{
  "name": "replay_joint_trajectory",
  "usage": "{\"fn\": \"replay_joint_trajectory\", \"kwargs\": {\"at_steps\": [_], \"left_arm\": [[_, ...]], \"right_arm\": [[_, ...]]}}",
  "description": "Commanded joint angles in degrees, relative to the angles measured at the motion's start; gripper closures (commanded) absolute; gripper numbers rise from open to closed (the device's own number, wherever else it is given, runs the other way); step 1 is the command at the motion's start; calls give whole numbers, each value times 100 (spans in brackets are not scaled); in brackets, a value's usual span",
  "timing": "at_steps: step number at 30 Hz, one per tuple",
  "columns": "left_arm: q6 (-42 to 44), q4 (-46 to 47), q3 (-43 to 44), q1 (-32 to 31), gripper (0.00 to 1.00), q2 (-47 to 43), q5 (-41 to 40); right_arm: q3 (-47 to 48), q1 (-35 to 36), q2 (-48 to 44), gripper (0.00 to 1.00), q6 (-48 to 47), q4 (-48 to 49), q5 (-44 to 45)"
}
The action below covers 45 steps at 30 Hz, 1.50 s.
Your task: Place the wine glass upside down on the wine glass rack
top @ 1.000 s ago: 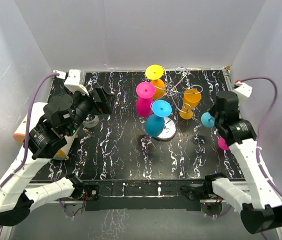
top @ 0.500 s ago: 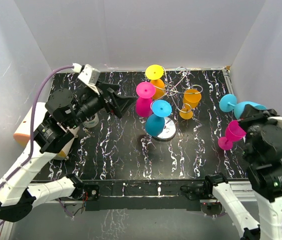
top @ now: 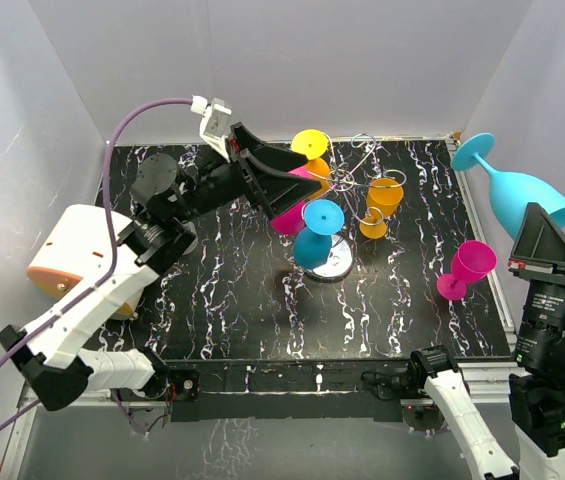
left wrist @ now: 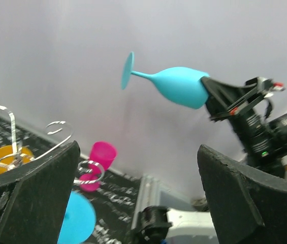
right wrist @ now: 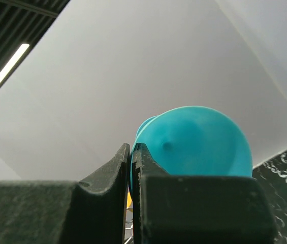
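- White walls (top: 262,60) close in a black table (top: 232,300) veined with white.
- At mid-table stands the rack (top: 354,180), its wire loops rising from a shiny round base (top: 339,263).
- Several glasses hang on the rack with their feet up: a yellow glass (top: 309,144), a magenta glass (top: 287,212) and a blue glass (top: 310,248), while an orange glass (top: 384,195) stands upright on the table.
- The wine glass (top: 517,190), light blue, is up in the air over the table's right edge. It is well apart from the rack and not hung on it.
- It lies nearly on its side, with the foot toward the back wall and the bowl toward the right gripper (top: 552,235).
- The right gripper pinches the bowl's rim, with its fingers (right wrist: 118,168) pressed almost together on the wall of the glass.
- The left gripper (top: 280,178) is raised just left of the rack, spread wide and holding nothing.
- From the left wrist, the wine glass (left wrist: 179,86) shows between the spread fingers (left wrist: 234,203), far across the table.
- A pink glass (top: 467,268) stands upright on the table near the right edge, below the wine glass.
- A white and orange box (top: 67,245) sits off the table's left side.
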Motion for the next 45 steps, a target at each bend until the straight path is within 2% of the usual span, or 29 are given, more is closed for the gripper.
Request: {"fn": "replay_joint_trajectory", "kwargs": {"at_steps": [1, 6, 13, 24, 36, 40, 45], "left_arm": [[-1534, 1809, 119, -19, 2, 398, 321], [-2347, 2389, 285, -100, 2, 883, 32], [-2336, 2183, 1225, -526, 4, 1816, -452], [-2978, 2420, 1478, -1417, 29, 2446, -2148], [-2863, 3274, 1591, -1833, 44, 2666, -2648], [-2699, 3592, 1435, -1929, 53, 2605, -3080], [-2741, 3934, 1332, -1948, 59, 2640, -3290]], "right_arm": [[-378, -21, -61, 100, 111, 1481, -732], [-686, -26, -54, 100, 304, 2338, -1118], [-1113, -22, -65, 100, 721, 3126, -1323], [-1408, -28, 102, 100, 1301, 3605, -1738], [-1580, -19, 309, 100, 1700, 3846, -2388], [-1672, -22, 289, 100, 1815, 3960, -2591], [-1674, -22, 275, 100, 1820, 3966, -2829]]}}
